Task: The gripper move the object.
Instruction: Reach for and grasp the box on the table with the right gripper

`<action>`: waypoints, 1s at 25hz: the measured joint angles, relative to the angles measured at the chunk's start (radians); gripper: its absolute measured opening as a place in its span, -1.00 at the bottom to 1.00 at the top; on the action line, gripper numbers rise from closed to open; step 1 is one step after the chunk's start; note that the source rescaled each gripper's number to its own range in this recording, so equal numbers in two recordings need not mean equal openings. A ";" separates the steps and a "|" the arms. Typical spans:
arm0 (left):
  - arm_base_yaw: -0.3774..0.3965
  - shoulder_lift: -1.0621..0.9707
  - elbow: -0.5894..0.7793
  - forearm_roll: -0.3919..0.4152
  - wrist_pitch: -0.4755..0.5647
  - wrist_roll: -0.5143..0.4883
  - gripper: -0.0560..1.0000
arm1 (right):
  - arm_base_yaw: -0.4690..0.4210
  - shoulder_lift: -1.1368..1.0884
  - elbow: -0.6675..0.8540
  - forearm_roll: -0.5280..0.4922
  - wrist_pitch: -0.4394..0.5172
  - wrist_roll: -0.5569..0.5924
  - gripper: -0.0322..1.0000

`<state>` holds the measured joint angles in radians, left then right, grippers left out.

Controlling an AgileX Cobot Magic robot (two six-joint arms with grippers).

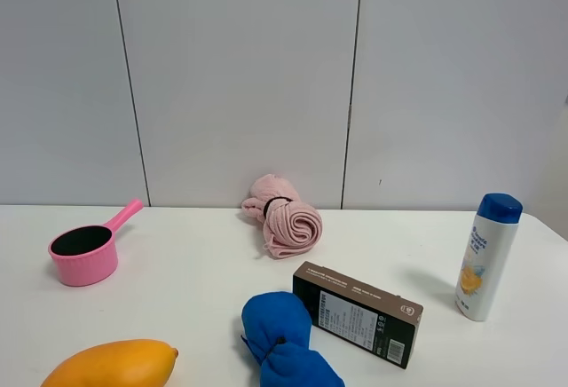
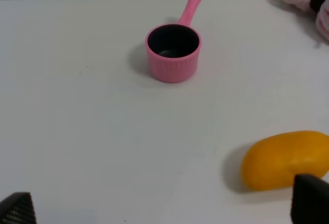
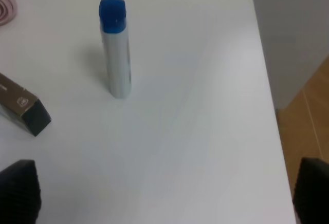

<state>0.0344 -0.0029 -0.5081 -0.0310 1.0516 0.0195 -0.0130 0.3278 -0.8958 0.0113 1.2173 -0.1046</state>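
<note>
The brown carton (image 1: 358, 313) lies lower centre-right of the high frame, long axis running upper left to lower right, just beside the blue cloth (image 1: 282, 338). Your right gripper (image 3: 164, 193), jaws spread wide, sees its end and looks nearer; the left gripper (image 2: 164, 206) gapes too.

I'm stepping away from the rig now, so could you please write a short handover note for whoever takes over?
The left gripper is open and empty, above the table near the yellow fruit and pink pot.
The right gripper is open and empty, near the bottle.
The carton lies flat between the blue cloth and the bottle, untouched.
Done: nothing yet.
Left: grasp and move the carton; the right gripper looks nearer.
</note>
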 joint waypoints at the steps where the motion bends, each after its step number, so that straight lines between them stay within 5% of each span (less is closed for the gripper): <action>1: 0.000 0.000 0.000 0.000 0.000 0.000 1.00 | 0.005 0.044 -0.045 0.000 0.004 -0.008 0.99; 11: 0.000 0.000 0.000 0.000 0.000 -0.001 1.00 | 0.075 0.528 -0.452 0.090 0.006 -0.131 0.99; 25: 0.000 0.000 0.000 0.000 0.000 -0.001 1.00 | 0.340 1.025 -0.637 0.128 0.005 -0.216 0.93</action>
<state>0.0344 -0.0029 -0.5081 -0.0310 1.0516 0.0185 0.3267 1.3531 -1.5327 0.1394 1.2226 -0.3204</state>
